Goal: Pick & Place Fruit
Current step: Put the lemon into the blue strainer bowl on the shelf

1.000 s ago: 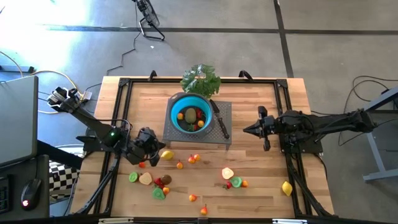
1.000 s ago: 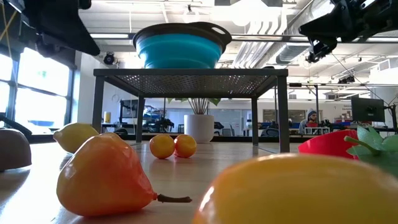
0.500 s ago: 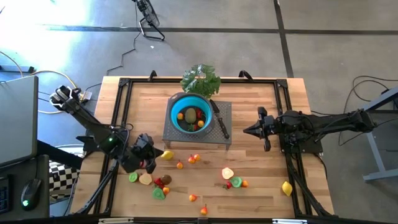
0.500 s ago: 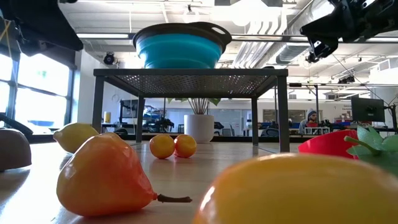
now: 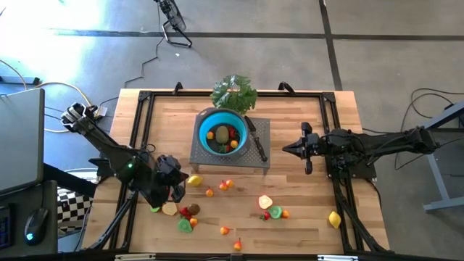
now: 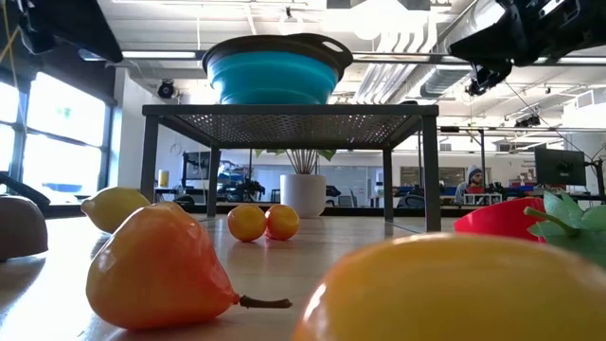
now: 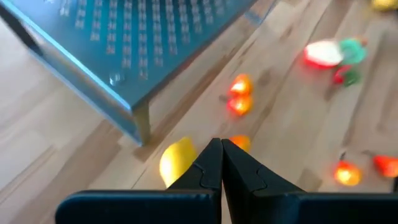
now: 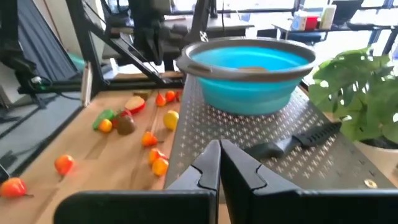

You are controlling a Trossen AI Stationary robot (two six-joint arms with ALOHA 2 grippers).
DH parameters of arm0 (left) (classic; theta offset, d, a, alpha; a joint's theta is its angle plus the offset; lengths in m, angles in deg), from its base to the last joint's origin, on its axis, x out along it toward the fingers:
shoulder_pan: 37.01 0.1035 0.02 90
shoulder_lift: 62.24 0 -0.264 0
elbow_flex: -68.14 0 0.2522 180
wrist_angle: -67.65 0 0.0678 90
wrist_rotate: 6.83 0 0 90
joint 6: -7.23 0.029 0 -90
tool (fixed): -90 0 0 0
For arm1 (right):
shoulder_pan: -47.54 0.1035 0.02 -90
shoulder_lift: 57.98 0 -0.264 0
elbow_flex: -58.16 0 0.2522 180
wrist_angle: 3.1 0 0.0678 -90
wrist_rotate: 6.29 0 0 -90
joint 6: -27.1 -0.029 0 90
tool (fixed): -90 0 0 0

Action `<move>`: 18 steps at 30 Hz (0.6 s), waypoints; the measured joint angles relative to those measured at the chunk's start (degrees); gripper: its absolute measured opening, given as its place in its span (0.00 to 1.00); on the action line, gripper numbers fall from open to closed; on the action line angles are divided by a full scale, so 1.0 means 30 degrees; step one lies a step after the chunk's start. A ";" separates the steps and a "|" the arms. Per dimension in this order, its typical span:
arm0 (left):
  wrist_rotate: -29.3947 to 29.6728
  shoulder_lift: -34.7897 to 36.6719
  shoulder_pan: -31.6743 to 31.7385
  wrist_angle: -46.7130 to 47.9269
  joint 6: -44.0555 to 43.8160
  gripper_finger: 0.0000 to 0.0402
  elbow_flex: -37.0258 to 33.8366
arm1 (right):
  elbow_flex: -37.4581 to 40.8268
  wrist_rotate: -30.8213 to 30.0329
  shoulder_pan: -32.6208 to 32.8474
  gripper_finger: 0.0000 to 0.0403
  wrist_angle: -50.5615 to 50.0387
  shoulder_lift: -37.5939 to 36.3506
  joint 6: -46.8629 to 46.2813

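Small toy fruit lies scattered on the wooden table in front of a grey metal stand. A yellow lemon lies nearest the stand's near left leg, with orange pieces and a red and cream slice to its right. A blue bowl on the stand holds several fruits. My left gripper hovers shut and slanting down just left of the lemon, holding nothing. My right gripper hangs shut and level to the right of the stand, pointing at the bowl.
A black-handled knife lies on the stand to the right of the bowl. A leafy green bunch stands behind it. More fruit lies near the front edge, and a second lemon at the near right. Black rails frame the table's sides.
My left gripper has drawn back a little toward the table's near left and risen, tipping as it went; in the low view its arm has climbed almost out of the picture. It stays shut. The fruit has not moved.
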 joint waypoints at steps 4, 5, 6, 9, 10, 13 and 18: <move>-0.1063 -0.1822 -0.0024 0.1761 -0.0688 0.00 0.0827 | 0.0000 0.0063 0.0000 0.01 0.0007 0.0043 0.0022; -0.1172 -0.2185 -0.0036 0.1933 -0.0722 0.00 0.0839 | 0.0000 0.0063 0.0000 0.01 0.0001 0.0073 0.0022; -0.1329 -0.2466 -0.0036 0.1900 -0.0653 0.00 0.0839 | 0.0000 0.0065 0.0000 0.01 -0.0006 0.0073 0.0024; -0.1625 -0.3157 -0.0154 0.1876 -0.0162 0.00 0.0802 | 0.0000 0.0163 0.0000 0.01 -0.0094 0.0073 0.0065; -0.1682 -0.3343 -0.0157 0.1845 -0.0009 0.00 0.0802 | 0.0000 0.0236 0.0000 0.01 -0.0238 0.0073 0.0047; -0.2029 -0.3581 -0.0144 0.1780 -0.0059 0.00 0.0773 | 0.0000 0.0562 0.0000 0.01 -0.0407 0.0073 0.0044; -0.2014 -0.3581 -0.0124 0.0896 -0.0020 0.00 0.0773 | 0.0000 0.0588 0.0000 0.01 -0.0407 0.0073 -0.0022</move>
